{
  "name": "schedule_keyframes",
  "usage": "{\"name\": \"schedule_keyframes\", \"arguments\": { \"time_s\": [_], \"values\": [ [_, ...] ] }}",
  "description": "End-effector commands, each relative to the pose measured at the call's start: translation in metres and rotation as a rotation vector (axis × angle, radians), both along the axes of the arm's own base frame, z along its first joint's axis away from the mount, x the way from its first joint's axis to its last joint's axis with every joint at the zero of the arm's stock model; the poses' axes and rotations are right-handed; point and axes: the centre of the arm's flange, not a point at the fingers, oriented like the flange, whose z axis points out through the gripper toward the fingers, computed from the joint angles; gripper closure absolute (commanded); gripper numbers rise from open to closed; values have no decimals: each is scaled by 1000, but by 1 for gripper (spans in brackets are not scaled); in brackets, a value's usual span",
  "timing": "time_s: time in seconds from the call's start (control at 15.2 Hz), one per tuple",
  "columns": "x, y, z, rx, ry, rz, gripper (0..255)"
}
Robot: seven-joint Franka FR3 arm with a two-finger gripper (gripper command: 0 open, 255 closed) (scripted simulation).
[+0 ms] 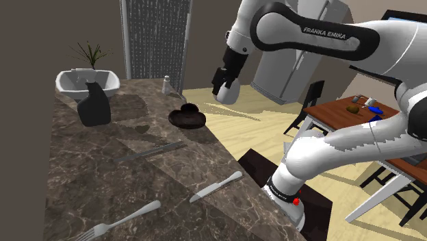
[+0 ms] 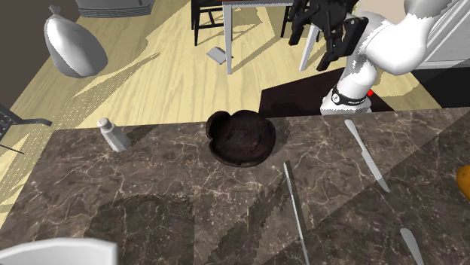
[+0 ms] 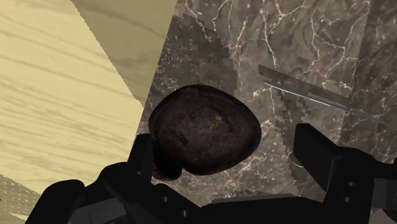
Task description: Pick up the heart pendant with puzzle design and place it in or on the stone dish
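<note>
**Operator:** Report the tool state.

**Technician:** The tool [image 3: 226,140] is released. Its two black fingers [image 3: 313,151] stand apart and nothing is clasped between them. The tool hangs over the stone dish [image 2: 245,143] without touching it.

**Operator:** Locate the heart pendant.

**Technician:** The heart pendant [image 2: 221,126] shows as a dark rounded lump lying on the dish's rim, on the side toward the wooden floor [image 2: 166,68]. It touches the dish and matches it in colour. Its surface pattern cannot be made out.

**Operator:** Locate the dish.

**Technician:** The dish stands on the dark marbled surface [image 2: 151,196], near the edge that borders the floor.

**Operator:** List adjacent items.

**Technician:** A shaker [image 2: 114,134] stands upright at the second exterior view's left of the dish, apart from it. A long thin utensil [image 2: 294,199] lies flat, its near end just beside the dish at the lower right. A knife [image 2: 367,154] lies farther to that view's right, apart from both.
</note>
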Motion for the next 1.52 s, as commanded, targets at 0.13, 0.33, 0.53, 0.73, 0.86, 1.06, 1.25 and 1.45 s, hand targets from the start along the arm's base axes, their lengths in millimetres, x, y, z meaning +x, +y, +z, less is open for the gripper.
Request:
{"name": "schedule_keyframes", "arguments": {
  "time_s": [0.13,0.33,0.53,0.73,0.86,1.06,1.25,1.45],
  "values": [
    [28,39,-26,-3,-8,-46,0],
    [49,68,-46,-6,-12,-80,0],
    [70,95,-66,-10,-17,-114,0],
    [93,122,-87,-13,-22,-147,0],
    [108,139,-100,-15,-25,-170,0],
    [132,164,-120,-19,-29,-204,0],
    [157,189,-140,-22,-34,-237,0],
    [183,212,-160,-25,-38,-271,0]
  ]
}}
